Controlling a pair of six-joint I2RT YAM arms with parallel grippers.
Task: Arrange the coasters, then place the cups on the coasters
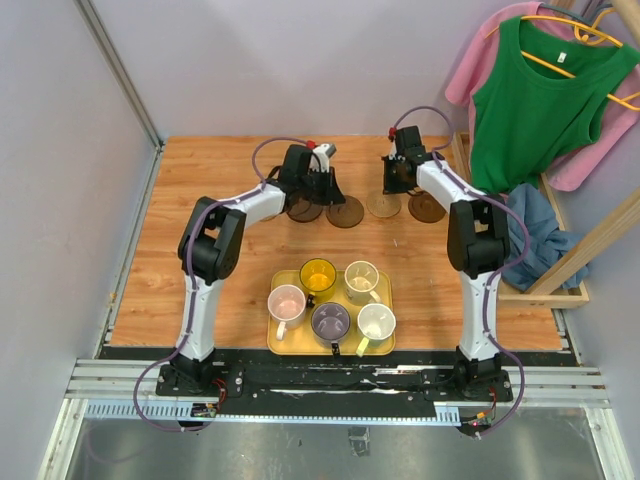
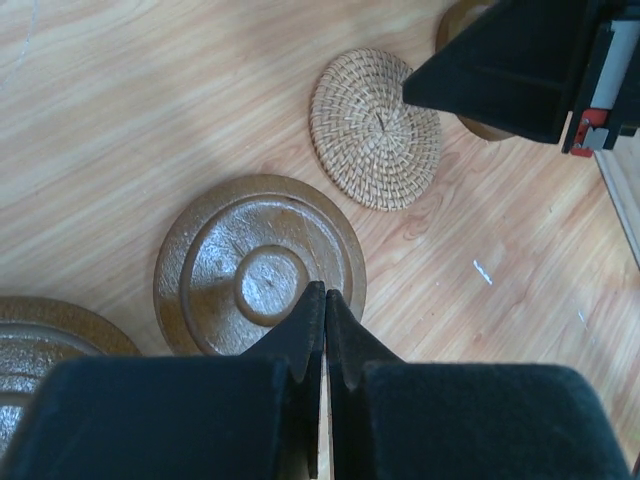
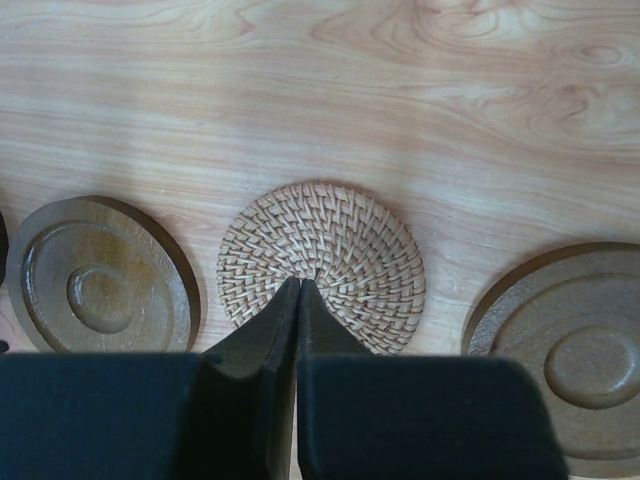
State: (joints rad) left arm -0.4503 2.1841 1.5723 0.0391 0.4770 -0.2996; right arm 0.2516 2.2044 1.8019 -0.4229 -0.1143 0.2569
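Facing coasters (image 2: 260, 265): left gripper (image 2: 324, 300) closed, empty | right gripper (image 3: 298, 290) closed, empty | cups (image 1: 330, 320) visible only overhead

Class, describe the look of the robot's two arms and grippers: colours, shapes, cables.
The left arm and right arm have white links, black joints and a purple-grey cable looping alongside. The left gripper and right gripper are matte black blocks tapering to wedge fingers.

Pale walls (image 1: 60, 150) surround a wooden table (image 1: 200, 180); clothes (image 1: 530, 110) hang right.
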